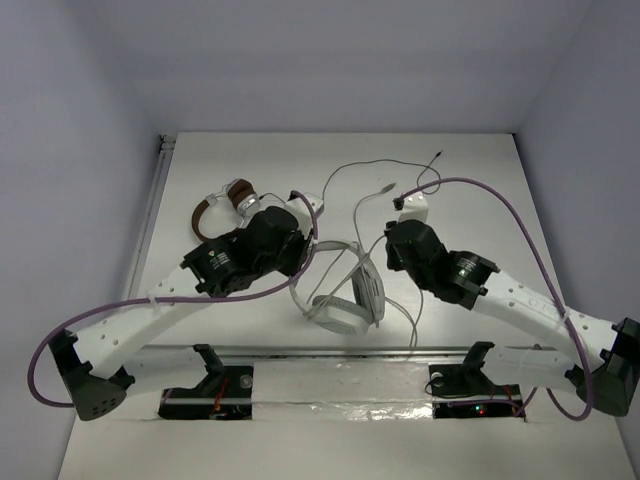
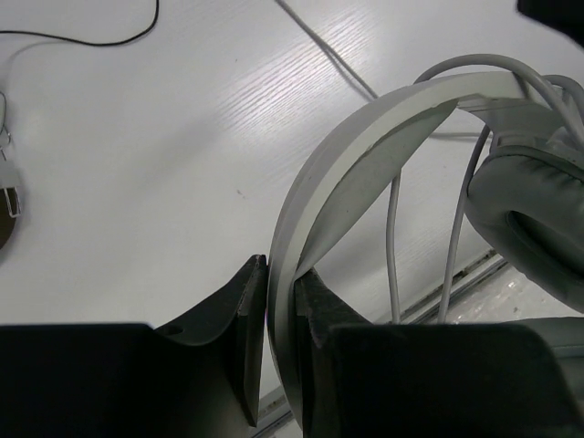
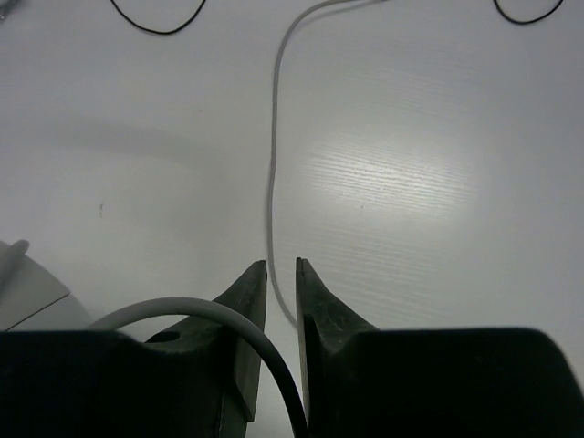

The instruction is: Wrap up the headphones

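while the left end effector pinched the headphones by the headband, the right end effector, narrowly parted, sat nearer the loose cable, which ran straight ahead of its tips.

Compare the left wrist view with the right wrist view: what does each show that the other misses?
Only the left wrist view: the left pincer shut on the headphones at their pale headband, with a padded ear cup at the right. Only the right wrist view: the right pincer, its fingers slightly apart, with the thin grey cable running down the table toward their gap. Both: the white table, a thin black cable near the top edge, and stretches of grey cable.
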